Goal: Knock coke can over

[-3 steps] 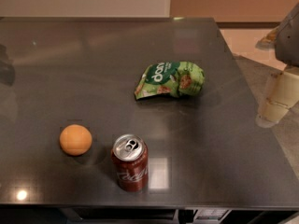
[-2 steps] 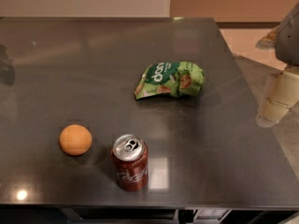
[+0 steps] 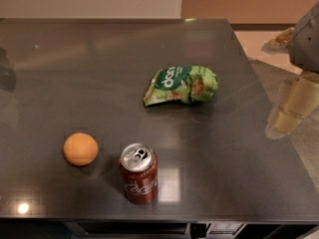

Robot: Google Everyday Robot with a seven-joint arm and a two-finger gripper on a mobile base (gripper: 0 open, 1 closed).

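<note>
The dark table (image 3: 60, 54) carries 3 things. The gripper (image 3: 293, 103) hangs past its right edge, holding nothing I can see; open or closed, I cannot tell. A green bag (image 3: 182, 85) lies mid-table. The coke can (image 3: 138, 180) stands upright near the front edge, beside an orange ball (image 3: 80, 149). It is probably light, stiff and slick, so push high on its side.

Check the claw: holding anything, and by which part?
Nothing held. The claw hangs past the right edge of the table, far from the upright coke can.
</note>
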